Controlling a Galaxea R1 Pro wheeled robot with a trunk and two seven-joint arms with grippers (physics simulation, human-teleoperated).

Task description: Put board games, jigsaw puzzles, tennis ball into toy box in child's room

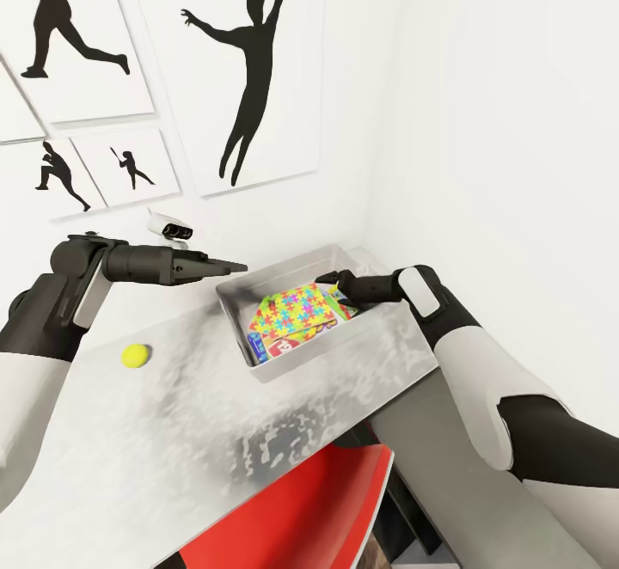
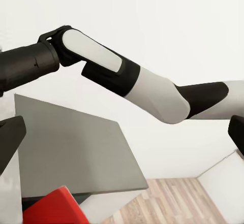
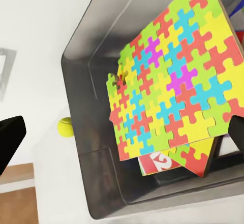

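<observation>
The left arm [image 1: 52,311] bends at the elbow, its forearm level and reaching forward, the left gripper [image 1: 225,267] tapering to a point. The right arm [image 1: 481,371] bends inward, the right gripper [image 1: 328,278] with jaws spread.

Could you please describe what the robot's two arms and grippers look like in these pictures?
Both arms alternate glossy white shells with matte black joint sections. The left gripper is black and tapers to slim pointed fingers behind a dark cylindrical wrist. The right gripper is likewise black, behind a rounded white forearm panel. No cables are visible.
</observation>
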